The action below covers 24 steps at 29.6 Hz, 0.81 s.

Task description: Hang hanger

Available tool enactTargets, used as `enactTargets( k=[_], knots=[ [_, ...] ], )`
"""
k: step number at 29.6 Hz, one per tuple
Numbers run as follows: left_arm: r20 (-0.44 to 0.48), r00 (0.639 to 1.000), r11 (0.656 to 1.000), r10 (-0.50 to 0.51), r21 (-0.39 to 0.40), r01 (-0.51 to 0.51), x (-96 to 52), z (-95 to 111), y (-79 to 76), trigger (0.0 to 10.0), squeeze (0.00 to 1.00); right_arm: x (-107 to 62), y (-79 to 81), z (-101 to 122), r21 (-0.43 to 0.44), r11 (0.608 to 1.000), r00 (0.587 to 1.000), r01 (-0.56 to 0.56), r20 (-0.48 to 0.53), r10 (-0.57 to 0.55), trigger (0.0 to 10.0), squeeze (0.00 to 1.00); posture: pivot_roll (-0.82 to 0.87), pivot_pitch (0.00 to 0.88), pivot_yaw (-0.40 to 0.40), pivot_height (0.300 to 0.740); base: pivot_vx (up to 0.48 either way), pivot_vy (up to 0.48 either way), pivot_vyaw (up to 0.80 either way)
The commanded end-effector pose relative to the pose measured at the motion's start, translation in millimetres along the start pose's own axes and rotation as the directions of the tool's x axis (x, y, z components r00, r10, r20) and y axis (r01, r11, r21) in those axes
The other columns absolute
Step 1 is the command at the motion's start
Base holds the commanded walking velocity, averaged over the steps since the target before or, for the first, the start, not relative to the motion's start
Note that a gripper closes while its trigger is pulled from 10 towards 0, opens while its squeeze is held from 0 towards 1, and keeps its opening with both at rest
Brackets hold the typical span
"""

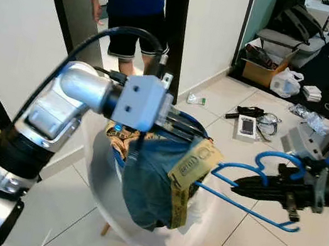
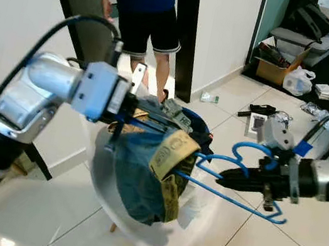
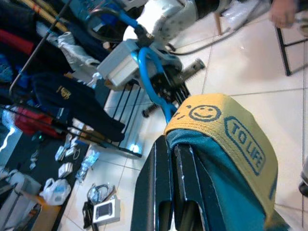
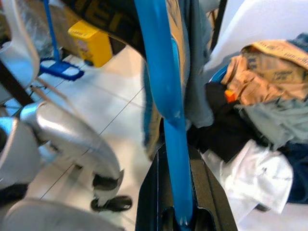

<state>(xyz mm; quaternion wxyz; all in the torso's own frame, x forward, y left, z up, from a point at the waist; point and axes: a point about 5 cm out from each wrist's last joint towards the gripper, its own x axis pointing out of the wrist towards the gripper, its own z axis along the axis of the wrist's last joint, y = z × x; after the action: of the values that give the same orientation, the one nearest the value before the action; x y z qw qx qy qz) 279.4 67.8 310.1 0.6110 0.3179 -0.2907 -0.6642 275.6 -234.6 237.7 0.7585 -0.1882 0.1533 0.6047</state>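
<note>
A blue plastic hanger [image 1: 258,172] is held level by my right gripper [image 1: 234,185], which is shut on its upper part; the hook [image 2: 250,152] curls up just above the fingers. In the right wrist view the blue hanger [image 4: 166,96] runs straight out from between the fingers [image 4: 149,202]. The hanger's far end reaches into a teal garment [image 1: 152,184] with a yellow waistband [image 1: 193,165] printed with a smiley [image 3: 204,113]. My left gripper [image 1: 188,127] is shut on the garment's top edge and holds it up over a white chair [image 1: 131,239].
More clothes [image 4: 262,91] lie piled in the chair's seat. A person [image 1: 133,3] in dark shorts stands behind it by a doorway. Far right on the tiled floor are a cardboard box [image 1: 260,71], a plastic bag [image 1: 284,84] and small clutter [image 1: 247,126].
</note>
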Motion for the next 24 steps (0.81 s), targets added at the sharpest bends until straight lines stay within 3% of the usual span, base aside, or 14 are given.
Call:
enactTargets(
  k=[1, 2, 3, 7, 8, 10, 13, 14, 15, 16, 24],
  knots=[
    [-0.018, 1.0, 0.999, 0.023, -0.026, -0.023, 7.3, -5, -4.3, 10.0, 0.0, 9.8, -0.7, 5, -0.022, 1.0, 1.0, -0.009, 0.007, 0.009, 10.0, 0.0, -0.09, 0.0, 0.088, 0.74, 0.0, 0.0, 0.0],
    [-0.018, 1.0, 0.999, 0.023, -0.026, -0.023, 7.3, -5, -4.3, 10.0, 0.0, 9.8, -0.7, 5, -0.022, 1.0, 1.0, -0.009, 0.007, 0.009, 10.0, 0.0, -0.09, 0.0, 0.088, 0.74, 0.0, 0.0, 0.0],
    [-0.025, 0.996, 0.995, 0.086, -0.058, -0.087, 16.4, -9, -4.6, 10.0, 0.0, 18.1, -1.9, 10, -0.033, 0.999, 0.999, -0.007, 0.041, 0.008, 10.0, 0.0, -0.09, 0.0, 0.089, 0.74, 0.0, 0.0, 0.0],
    [-0.045, 0.975, 0.967, 0.216, -0.126, -0.22, 27.6, -16, 2.3, 10.0, 0.0, 29.1, -0.8, 13, -0.044, 0.999, 0.997, -0.013, 0.072, 0.016, 10.0, 0.0, -0.09, 0.0, 0.091, 0.74, 0.0, 0.0, 0.0],
    [-0.045, 0.975, 0.967, 0.216, -0.126, -0.22, 27.6, -16, 2.3, 10.0, 0.0, 29.1, -0.8, 13, -0.044, 0.999, 0.997, -0.013, 0.072, 0.016, 10.0, 0.0, -0.09, 0.0, 0.091, 0.74, 0.0, 0.0, 0.0],
    [-0.103, 0.945, 0.932, 0.311, -0.16, -0.324, 27.6, -22, 10.2, 10.0, 0.0, 32.3, -0.9, 14, -0.046, 0.999, 0.996, -0.006, 0.088, 0.01, 10.0, 0.0, -0.09, 0.0, 0.09, 0.74, 0.0, 0.0, 0.0],
    [-0.127, 0.936, 0.925, 0.329, -0.154, -0.347, 26.7, -24, 11.3, 10.0, 0.0, 33.0, -1.4, 15, -0.048, 0.999, 0.996, 0.002, 0.093, 0.003, 10.0, 0.0, -0.09, 0.0, 0.09, 0.74, 0.0, 0.0, 0.0],
    [-0.198, 0.902, 0.906, 0.383, -0.112, -0.409, 19.1, -32, 17.5, 10.0, 0.1, 34.5, -1.7, 16, -0.05, 0.999, 0.994, 0.009, 0.106, -0.004, 10.0, 0.0, -0.09, 0.0, 0.09, 0.74, 0.0, 0.0, 0.0],
    [-0.198, 0.902, 0.906, 0.383, -0.112, -0.409, 19.1, -32, 17.5, 10.0, 0.1, 34.5, -1.7, 16, -0.05, 0.999, 0.994, 0.009, 0.106, -0.004, 10.0, 0.0, -0.09, 0.0, 0.09, 0.74, 0.0, 0.0, 0.0],
    [-0.23, 0.888, 0.898, 0.399, -0.099, -0.429, 14.7, -36, 19.7, 10.0, 1.0, 35.2, -1.8, 16, -0.05, 0.999, 0.994, 0.012, 0.11, -0.007, 10.0, 0.0, -0.08, 0.0, 0.089, 0.74, 0.0, 0.0, 0.0],
    [-0.308, 0.869, 0.902, 0.388, -0.067, -0.427, 1.8, -41, 19.3, 10.0, 1.0, 36.4, -4.5, 15, -0.048, 0.998, 0.991, 0.049, 0.125, -0.043, 10.0, 0.0, -0.08, 0.0, 0.087, 0.74, 0.0, 0.0, 0.0]
  ],
)
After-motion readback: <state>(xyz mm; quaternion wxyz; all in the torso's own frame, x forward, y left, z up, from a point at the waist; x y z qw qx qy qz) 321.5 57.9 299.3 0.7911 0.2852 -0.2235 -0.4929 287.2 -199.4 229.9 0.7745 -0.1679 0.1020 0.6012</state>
